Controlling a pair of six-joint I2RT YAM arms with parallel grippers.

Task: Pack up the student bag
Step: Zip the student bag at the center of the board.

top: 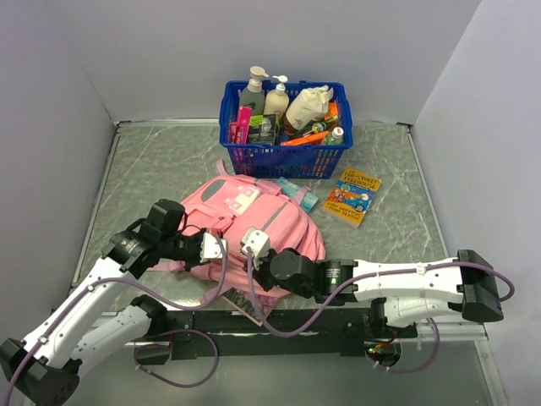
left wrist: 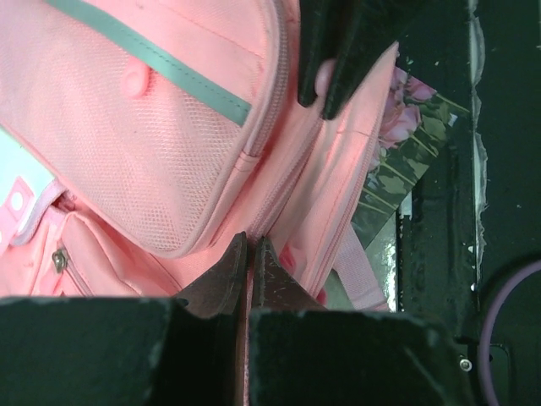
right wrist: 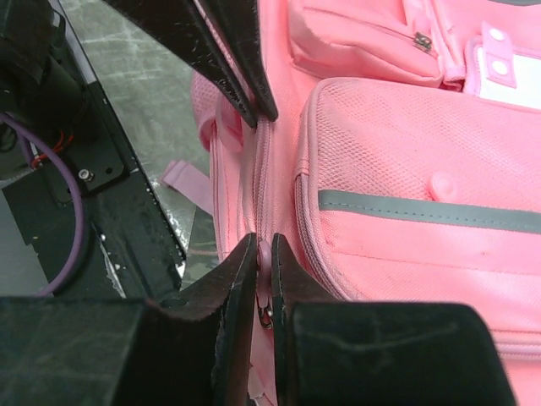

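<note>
No text can be read. The book (top: 355,197) has a cover title too small to make out. Labels in the basket (top: 283,156) are blurred.

White shells on left arm (top: 76,309) and right arm (top: 406,279), with chunky black joints and boxy black end housings. Purple cables (right wrist: 79,207) looped alongside. Matte black, wedge-shaped fingers (right wrist: 224,292). Small silver screw (right wrist: 84,174) in a black bracket.
</note>
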